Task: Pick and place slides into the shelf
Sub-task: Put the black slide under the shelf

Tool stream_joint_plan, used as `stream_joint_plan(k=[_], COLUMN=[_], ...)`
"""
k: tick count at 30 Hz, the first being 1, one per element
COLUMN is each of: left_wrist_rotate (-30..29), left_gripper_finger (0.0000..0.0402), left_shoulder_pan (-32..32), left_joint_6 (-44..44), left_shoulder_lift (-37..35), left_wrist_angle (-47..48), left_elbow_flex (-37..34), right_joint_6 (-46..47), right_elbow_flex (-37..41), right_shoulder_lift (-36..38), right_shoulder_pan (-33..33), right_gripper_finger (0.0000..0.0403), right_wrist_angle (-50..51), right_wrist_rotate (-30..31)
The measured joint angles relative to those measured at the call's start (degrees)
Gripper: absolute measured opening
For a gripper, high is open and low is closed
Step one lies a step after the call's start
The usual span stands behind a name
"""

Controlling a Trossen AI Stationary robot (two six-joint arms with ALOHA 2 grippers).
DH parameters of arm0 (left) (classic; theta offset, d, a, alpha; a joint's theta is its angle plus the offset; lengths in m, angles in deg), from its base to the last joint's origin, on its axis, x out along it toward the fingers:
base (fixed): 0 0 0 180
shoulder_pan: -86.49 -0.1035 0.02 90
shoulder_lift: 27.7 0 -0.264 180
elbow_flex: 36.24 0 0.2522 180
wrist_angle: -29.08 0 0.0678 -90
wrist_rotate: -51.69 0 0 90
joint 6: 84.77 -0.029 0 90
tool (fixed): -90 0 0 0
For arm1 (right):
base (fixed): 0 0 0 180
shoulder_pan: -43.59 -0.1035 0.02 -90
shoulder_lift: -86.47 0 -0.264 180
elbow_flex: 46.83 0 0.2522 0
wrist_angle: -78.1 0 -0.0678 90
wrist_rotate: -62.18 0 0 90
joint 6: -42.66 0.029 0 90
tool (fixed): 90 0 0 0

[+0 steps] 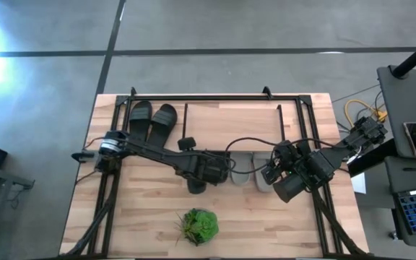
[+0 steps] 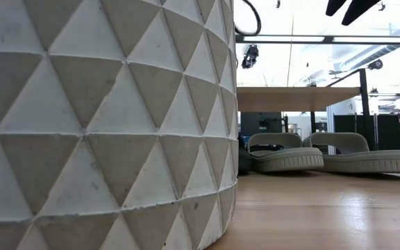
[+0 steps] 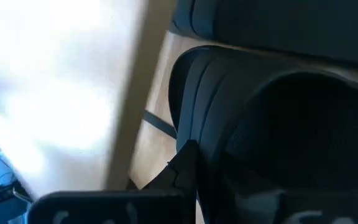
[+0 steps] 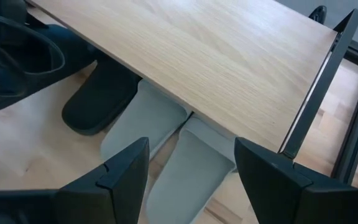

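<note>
A black slide point(image 4: 98, 102) lies at the shelf's near edge. Its far end is under the light plank point(image 4: 204, 56) and its near end point(image 1: 196, 185) sticks out toward me. My left gripper point(image 1: 202, 173) is shut over it. To its right a pale grey pair point(image 4: 166, 149) sits on the tabletop, half under the plank. My right gripper point(image 4: 191, 180) hangs open above that pair and touches nothing. Another black pair point(image 1: 152, 120) rests sole-down on the tabletop at the far left. My left gripper comes at the black slide slanting down from the table's left. One dark fingertip point(image 3: 188, 165) sits against the ridged strap point(image 3: 210, 106). The gripper's own body hides the pinch. I cannot tell whether the slide's near end rests on the tabletop or hangs just above it.
A small green plant point(image 1: 198, 225) in a white faceted pot point(image 2: 103, 125) stands near the table's front edge and fills the left of the low view. The shelf's black wire frame point(image 4: 319, 81) runs along the plank's right end. Bare tabletop lies either side of the plant.
</note>
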Motion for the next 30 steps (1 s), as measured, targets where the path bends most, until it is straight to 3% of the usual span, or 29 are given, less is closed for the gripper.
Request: stream_joint_plan(k=[5, 11, 23, 30], left_wrist_rotate=[-0.6, -6.4, -8.6, -8.8], left_gripper_finger=[0.0, 0.0, 0.0001, 0.0065], left_shoulder_pan=[-0.2, -0.2, -0.2, -0.3], left_joint_6=[0.3, -0.3, -5.8, -3.4], left_shoulder_lift=[0.0, 0.0, 0.1, 0.1], left_wrist_angle=[-3.9, -8.2, -12.7, -13.6], left_elbow_flex=[-4.5, -8.1, -9.0, -9.0], right_joint_6=[-0.4, -0.4, -0.2, -0.1], right_elbow_flex=[0.0, 0.0, 0.0, 0.0], right_shoulder_lift=[0.0, 0.0, 0.0, 0.0], right_shoulder_pan=[0.0, 0.0, 0.0, 0.0], right_gripper_finger=[0.0228, 0.0228, 0.0228, 0.0228], right_wrist_angle=[0.0, 0.0, 0.0, 0.0], right_wrist_rotate=[0.0, 0.0, 0.0, 0.0])
